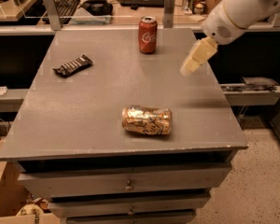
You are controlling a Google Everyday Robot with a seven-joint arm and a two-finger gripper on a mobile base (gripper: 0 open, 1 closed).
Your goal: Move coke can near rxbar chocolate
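The red coke can [148, 34] stands upright at the far middle of the grey cabinet top [84, 120]. The rxbar chocolate [72, 65] lies flat in its dark wrapper at the far left of the top. My gripper [192, 62] hangs above the right side of the top, to the right of the coke can and apart from it, on a white arm that comes in from the upper right. It holds nothing that I can see.
A gold-and-brown patterned can [146, 120] lies on its side near the front middle of the top. Drawers [127, 185] are below the front edge. Behind the top is a desk with a keyboard [65, 3] and two grey posts [170, 6].
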